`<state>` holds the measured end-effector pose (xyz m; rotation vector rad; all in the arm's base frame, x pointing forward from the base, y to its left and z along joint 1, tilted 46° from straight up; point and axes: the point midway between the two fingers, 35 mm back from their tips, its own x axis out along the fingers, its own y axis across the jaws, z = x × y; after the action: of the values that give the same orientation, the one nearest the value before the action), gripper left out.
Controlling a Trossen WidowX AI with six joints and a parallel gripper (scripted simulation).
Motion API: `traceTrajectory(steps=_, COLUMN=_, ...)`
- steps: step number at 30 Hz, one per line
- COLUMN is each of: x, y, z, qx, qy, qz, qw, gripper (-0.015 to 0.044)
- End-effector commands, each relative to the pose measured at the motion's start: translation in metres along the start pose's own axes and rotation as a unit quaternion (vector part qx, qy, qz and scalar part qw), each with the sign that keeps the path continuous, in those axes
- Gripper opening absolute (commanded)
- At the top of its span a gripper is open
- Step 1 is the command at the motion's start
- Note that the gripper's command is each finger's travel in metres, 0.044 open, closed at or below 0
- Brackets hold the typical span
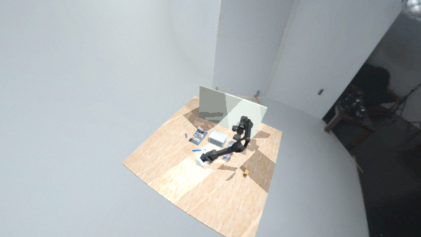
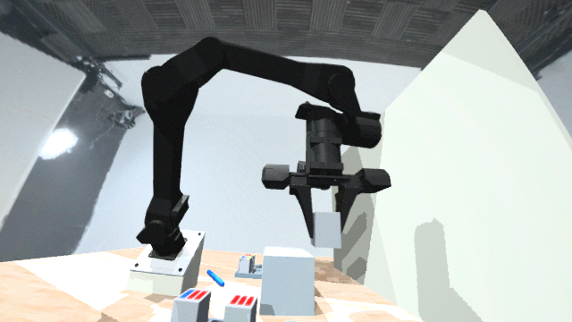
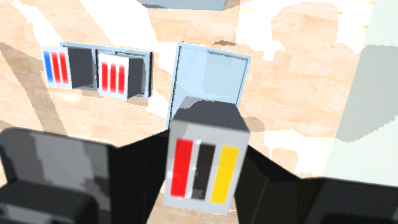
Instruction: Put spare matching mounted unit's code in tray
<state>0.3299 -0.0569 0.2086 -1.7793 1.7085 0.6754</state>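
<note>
My gripper (image 3: 204, 138) (image 2: 325, 223) (image 1: 237, 129) is shut on a spare (image 3: 202, 170) (image 2: 326, 230), a grey block whose label shows red, black and yellow stripes. It hangs in the air over the near edge of a pale blue box-shaped tray (image 3: 220, 75) (image 2: 286, 286) (image 1: 217, 139), well above it. A grey-blue block (image 3: 182, 4) is cut off at the top edge of the wrist view, and I cannot see any code on it. Two more spares stand left of the tray: one blue-red-red (image 3: 56, 67) (image 2: 192, 301) and one all red (image 3: 114, 76) (image 2: 241, 304).
A tall white panel (image 2: 469, 179) (image 1: 230, 108) (image 3: 375, 100) stands close to the right of the gripper. A rack of spares (image 1: 198, 135) lies left of the tray, another (image 1: 227, 155) (image 2: 247, 264) by the arm. A blue pen (image 1: 197, 150) (image 2: 215, 277) lies near the arm's base (image 2: 165, 266).
</note>
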Motion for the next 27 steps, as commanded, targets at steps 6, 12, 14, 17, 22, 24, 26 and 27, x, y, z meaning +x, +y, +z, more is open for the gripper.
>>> traceTrajectory(steps=6, x=0.008, y=-0.001, z=0.0, qx=-0.004, qy=0.002, qz=-0.001, qw=1.0, gripper=0.0)
traceTrajectory(steps=12, x=0.012, y=-0.002, z=0.001, qx=-0.004, qy=0.002, qz=-0.001, qw=1.0, gripper=0.0)
traceTrajectory(steps=14, x=0.014, y=-0.002, z=0.001, qx=-0.004, qy=0.002, qz=-0.001, qw=1.0, gripper=0.0)
traceTrajectory(steps=17, x=0.016, y=-0.002, z=0.001, qx=-0.004, qy=0.002, qz=-0.001, qw=1.0, gripper=0.0)
traceTrajectory(steps=22, x=0.02, y=-0.003, z=0.001, qx=-0.004, qy=0.001, qz=-0.001, qw=1.0, gripper=0.0)
traceTrajectory(steps=24, x=0.022, y=-0.003, z=0.001, qx=-0.004, qy=0.001, qz=-0.001, qw=1.0, gripper=0.0)
traceTrajectory(steps=26, x=0.024, y=-0.003, z=0.001, qx=-0.004, qy=0.001, qz=-0.001, qw=1.0, gripper=0.0)
traceTrajectory(steps=27, x=0.024, y=-0.003, z=0.001, qx=-0.004, qy=0.001, qz=-0.001, qw=1.0, gripper=0.0)
